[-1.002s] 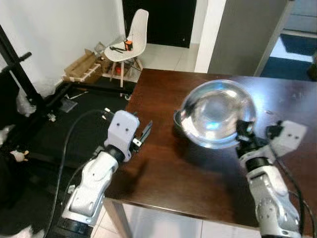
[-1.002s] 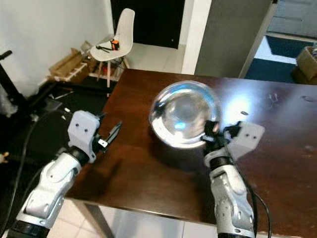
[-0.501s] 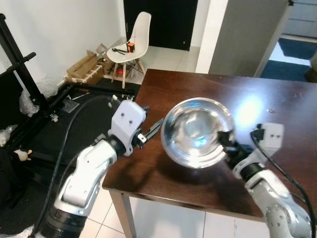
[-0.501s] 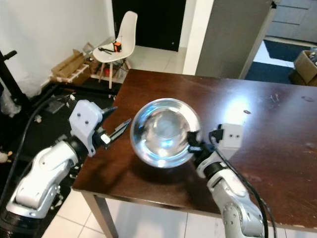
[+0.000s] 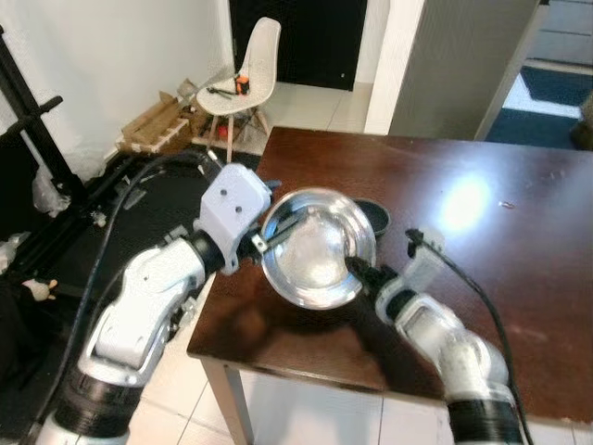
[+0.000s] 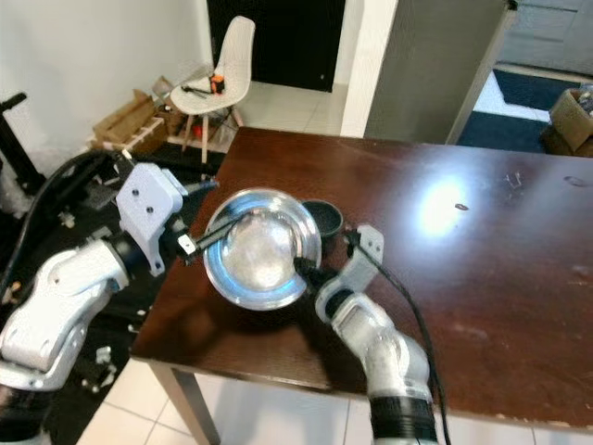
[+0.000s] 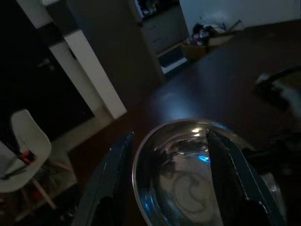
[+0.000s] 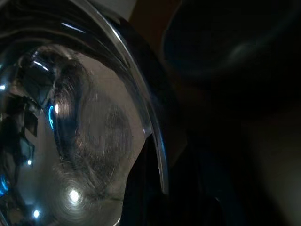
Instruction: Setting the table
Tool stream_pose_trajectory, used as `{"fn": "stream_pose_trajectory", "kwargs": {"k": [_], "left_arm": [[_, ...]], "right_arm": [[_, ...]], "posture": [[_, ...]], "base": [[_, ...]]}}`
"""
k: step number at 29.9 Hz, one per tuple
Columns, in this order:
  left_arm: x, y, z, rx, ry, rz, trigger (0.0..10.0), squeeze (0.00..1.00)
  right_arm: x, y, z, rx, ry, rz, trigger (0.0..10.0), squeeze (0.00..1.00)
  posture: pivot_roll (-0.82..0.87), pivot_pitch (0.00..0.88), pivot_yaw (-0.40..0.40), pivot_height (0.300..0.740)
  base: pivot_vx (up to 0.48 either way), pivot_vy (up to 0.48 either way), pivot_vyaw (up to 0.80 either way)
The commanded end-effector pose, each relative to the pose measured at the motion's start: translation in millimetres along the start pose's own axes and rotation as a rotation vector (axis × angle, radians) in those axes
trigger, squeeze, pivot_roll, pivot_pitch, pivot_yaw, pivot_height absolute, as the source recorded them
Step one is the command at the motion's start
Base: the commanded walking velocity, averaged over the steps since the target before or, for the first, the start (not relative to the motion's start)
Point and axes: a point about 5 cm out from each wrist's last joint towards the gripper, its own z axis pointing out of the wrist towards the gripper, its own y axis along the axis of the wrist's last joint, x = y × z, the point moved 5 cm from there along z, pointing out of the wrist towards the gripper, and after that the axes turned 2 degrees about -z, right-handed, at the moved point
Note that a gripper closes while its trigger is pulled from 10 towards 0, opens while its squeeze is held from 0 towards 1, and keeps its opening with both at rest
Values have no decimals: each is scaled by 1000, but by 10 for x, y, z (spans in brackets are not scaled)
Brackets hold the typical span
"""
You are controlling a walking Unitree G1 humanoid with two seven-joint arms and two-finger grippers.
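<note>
Bowl (image 5: 318,259) of shiny metal held tilted over the near left corner of the dark wooden table (image 5: 519,278), hollow side facing up toward the head camera. Pinched at its right rim by the right gripper (image 5: 357,268), fingers clamped on the edge, one inside and one outside as seen from the right wrist. Met at its left rim by the left gripper (image 5: 271,236), fingers (image 7: 115,174) spread wide to either side of the rim, not closed on it. Just behind the bowl, resting on the table, a small dark dish (image 5: 374,215), partly hidden. Beyond the far left corner, on the floor, a white chair (image 5: 243,76) with small tools on its seat, and cardboard boxes (image 5: 157,122) against the wall.
</note>
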Motion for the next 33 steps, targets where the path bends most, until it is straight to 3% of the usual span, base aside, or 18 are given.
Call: {"fn": "stream_pose_trajectory", "kwargs": {"k": [1, 10, 19, 24, 33], "left_arm": [[78, 96, -45, -13, 19, 5, 10000, 0], [122, 207, -145, -5, 37, 29, 10000, 0], [98, 281, -216, 15, 34, 24, 10000, 0], [60, 334, -223, 14, 21, 11, 10000, 0], [8, 355, -202, 17, -1, -11, 10000, 0]], "right_arm": [[46, -10, 107, 3, 1, 19, 10000, 0], [365, -84, 390, 78, 78, -1, 10000, 0], [297, -6, 501, 40, -9, -34, 10000, 0], [167, 125, 495, -8, -91, -99, 10000, 0], [14, 309, 458, -79, -153, -53, 10000, 0]], "posture": [[43, 26, 69, 740], [117, 49, 46, 740], [165, 88, 48, 740], [175, 104, 56, 740], [160, 102, 72, 740]], "base": [[0, 0, 0], [0, 0, 0], [0, 0, 0], [0, 0, 0], [0, 0, 0]]}}
